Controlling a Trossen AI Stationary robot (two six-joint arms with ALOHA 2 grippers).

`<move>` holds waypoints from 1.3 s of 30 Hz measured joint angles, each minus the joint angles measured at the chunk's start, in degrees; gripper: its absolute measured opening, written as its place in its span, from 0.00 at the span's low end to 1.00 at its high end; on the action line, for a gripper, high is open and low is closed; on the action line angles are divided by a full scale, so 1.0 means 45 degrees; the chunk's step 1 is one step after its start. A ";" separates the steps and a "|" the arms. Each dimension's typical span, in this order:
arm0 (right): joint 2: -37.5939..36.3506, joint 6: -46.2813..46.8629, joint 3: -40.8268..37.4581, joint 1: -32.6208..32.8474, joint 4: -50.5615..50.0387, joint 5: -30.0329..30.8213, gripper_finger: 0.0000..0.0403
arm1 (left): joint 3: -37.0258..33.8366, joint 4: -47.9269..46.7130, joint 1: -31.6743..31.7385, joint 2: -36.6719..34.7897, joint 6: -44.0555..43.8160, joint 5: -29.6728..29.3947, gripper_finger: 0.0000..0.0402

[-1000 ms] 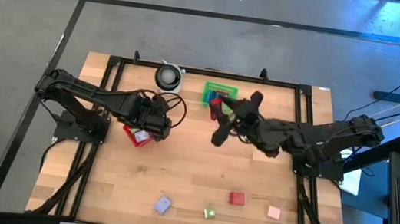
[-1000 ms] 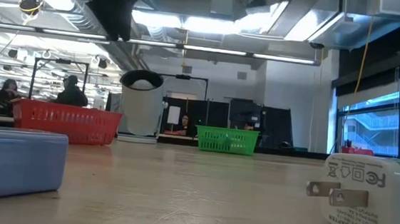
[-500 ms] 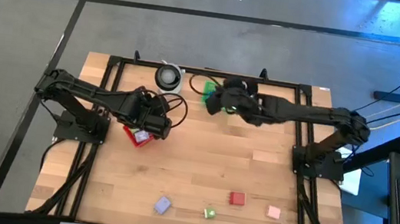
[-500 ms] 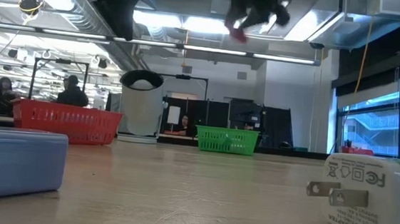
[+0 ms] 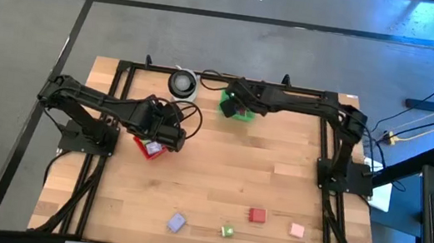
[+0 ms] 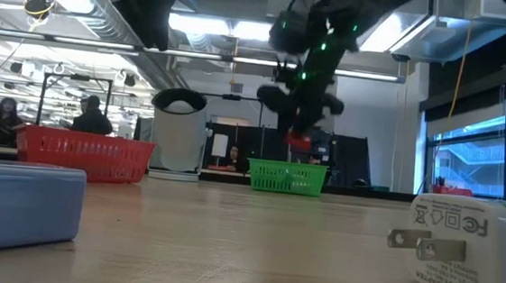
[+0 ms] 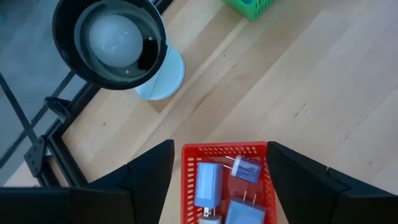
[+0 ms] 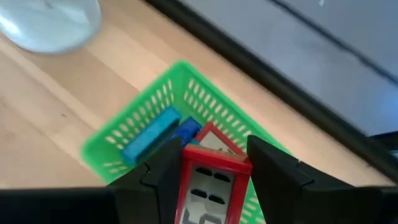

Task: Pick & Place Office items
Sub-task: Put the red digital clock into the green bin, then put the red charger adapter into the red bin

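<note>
My right gripper (image 8: 214,177) is shut on a red blocky item (image 8: 211,183) with a grey display face. It hangs over the green basket (image 5: 239,112) at the table's far edge, and blue pieces (image 8: 152,138) lie in that basket. In the low view the red item (image 6: 298,141) hangs above the green basket (image 6: 288,176). My left gripper (image 7: 221,186) stands open above the red mesh basket (image 7: 224,152), which holds blue and white plug pieces (image 7: 208,183). On the near part of the table lie a lavender piece (image 5: 177,222), a green piece (image 5: 227,231), a red piece (image 5: 257,216) and a pink piece (image 5: 297,229). My right gripper pinches the red item between its two fingers, one on each long side (image 8: 186,180). The fingers slant down toward the far edge. The item is lifted clear above the green basket, with its display face toward the wrist camera.
A black round lamp-like thing on a white base (image 5: 182,82) stands at the far edge, left of the green basket. A black frame (image 5: 123,66) runs round the table. In the low view a blue block (image 6: 17,204) and a white plug adapter (image 6: 470,254) lie close to the camera.
My right gripper has swung from mid-table toward the far edge and come down over the green basket, tipping its fingers downward. It has stayed shut on the red item.
</note>
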 joint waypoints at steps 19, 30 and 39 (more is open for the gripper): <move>0.0739 -0.1473 0.0000 -0.0939 0.0050 -0.1330 0.54 | 0.0000 0.0084 0.0815 0.0000 -0.0222 -0.1263 0.62; 0.0034 0.0167 -0.0005 -0.0587 -0.2797 -0.2475 0.69 | 0.0000 0.0082 0.0957 0.0000 -0.0217 -0.1239 0.62; -0.2118 0.2914 0.0000 0.1911 -0.6439 -0.1905 0.65 | 0.0000 0.0081 0.0953 0.0000 -0.0217 -0.1219 0.63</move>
